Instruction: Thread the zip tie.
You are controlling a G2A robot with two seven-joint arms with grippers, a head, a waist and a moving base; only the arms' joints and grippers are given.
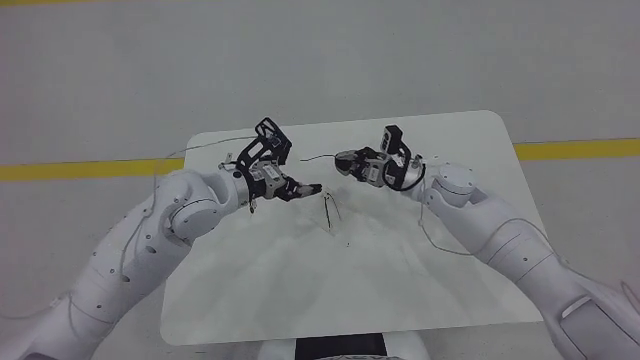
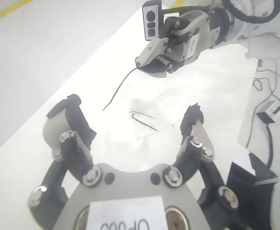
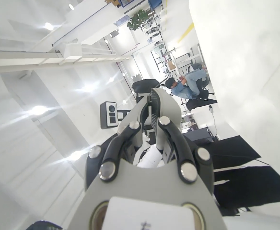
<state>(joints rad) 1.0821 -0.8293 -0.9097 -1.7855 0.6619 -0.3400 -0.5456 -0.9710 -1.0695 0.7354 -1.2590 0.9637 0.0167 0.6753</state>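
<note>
- Farthest left, we see the left tool (image 1: pixel 305 192) (image 2: pixel 132 118) high over the white counter (image 1: pixel 420 280) (image 2: pixel 202 92), near the counter's middle. Its two dark-padded fingers (image 2: pixel 69 118) stand wide apart with nothing between them.
- Well below its open fingertips, a loose zip tie (image 1: pixel 329 208) (image 2: pixel 144 123) lies flat on the counter. It is a thin black strip bent into a narrow V. Nothing touches it.
- Above that, a held zip tie (image 1: pixel 318 158) (image 2: pixel 117 89) sticks out from the right tool toward the left arm. In the left wrist view it droops from the pinched end in a gentle curve. We cannot tell whether its free tip touches the counter. It is apart from the loose zip tie and from the left tool.
- To the right, the right tool (image 1: pixel 340 160) (image 2: pixel 140 68) (image 3: pixel 153 96) is clamped on one end of the held zip tie, its fingers pressed together. It faces the left tool across a small gap over the middle of the counter.
- At the counter's right side, thin dark cables (image 2: pixel 264 89) trail over the edge.
</note>
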